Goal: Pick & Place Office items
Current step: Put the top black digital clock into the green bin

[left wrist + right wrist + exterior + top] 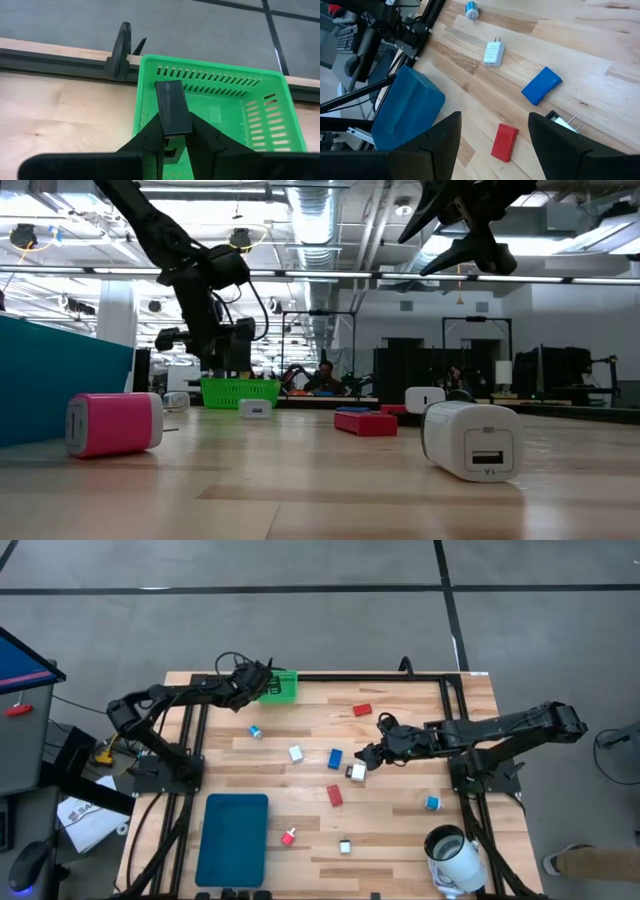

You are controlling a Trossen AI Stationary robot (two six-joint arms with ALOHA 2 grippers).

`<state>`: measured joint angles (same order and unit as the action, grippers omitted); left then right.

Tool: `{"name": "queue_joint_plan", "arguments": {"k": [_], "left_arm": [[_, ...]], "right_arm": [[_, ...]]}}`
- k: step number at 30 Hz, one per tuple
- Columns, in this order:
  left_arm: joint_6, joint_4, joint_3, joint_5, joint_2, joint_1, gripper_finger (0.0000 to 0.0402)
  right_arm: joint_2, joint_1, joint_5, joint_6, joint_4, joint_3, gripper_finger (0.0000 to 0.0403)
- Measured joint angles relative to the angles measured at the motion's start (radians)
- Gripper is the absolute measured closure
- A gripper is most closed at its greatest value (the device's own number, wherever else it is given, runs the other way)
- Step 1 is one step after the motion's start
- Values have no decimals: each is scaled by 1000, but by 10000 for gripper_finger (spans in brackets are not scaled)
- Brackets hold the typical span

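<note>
Overhead, left claw (175, 142) clamped on black block (172, 107) above green bin (260, 105); right claw (492, 130) apparently open, empty.

Bin (281, 687) behind tray (232, 836).

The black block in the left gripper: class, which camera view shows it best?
The left wrist view: the black block stands clamped between the fingers over the green bin. High and low views show only the left gripper there; the right wrist view misses it.

light: bright, even overhead | shadows: soft | low view: foreground blurred
</note>
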<state>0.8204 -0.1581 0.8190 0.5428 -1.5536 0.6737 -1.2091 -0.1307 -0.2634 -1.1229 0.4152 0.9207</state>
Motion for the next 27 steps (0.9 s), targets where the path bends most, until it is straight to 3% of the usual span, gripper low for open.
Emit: {"name": "queue_joint_plan", "arguments": {"k": [17, 27], "left_arm": [[-29, 9, -3, 6, 0, 1, 343], [-35, 10, -3, 2, 0, -12, 309]], "right_arm": [[0, 0, 0, 8, -4, 0, 179], [0, -9, 0, 8, -4, 0, 179]]}}
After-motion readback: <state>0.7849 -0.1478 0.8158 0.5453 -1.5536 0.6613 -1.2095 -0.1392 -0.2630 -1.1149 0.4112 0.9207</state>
